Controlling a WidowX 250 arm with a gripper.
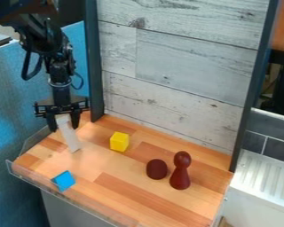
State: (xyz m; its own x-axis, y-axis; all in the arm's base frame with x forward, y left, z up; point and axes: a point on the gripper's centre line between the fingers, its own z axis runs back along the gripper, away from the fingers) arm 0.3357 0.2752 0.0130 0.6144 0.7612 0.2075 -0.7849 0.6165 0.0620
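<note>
The black gripper point(64, 122) hangs over the left part of the wooden table. It is partly open, at the upper end of a long, pale white block point(69, 135), which slants down and to the right; whether its lower end rests on the wood I cannot tell. To the right of it lies a yellow cube point(119, 142). A blue block point(64, 181) is near the front left edge. Farther right, a dark red rounded piece point(157, 169) sits beside an upright dark red pawn-shaped figure point(180, 171).
The wooden table point(124, 195) has a low clear rim point(67, 200) along its front left side. A pale plank wall point(174, 84) between dark posts stands behind it. Blue fabric point(11, 115) is at the left, and a white ribbed radiator point(266, 177) at the right.
</note>
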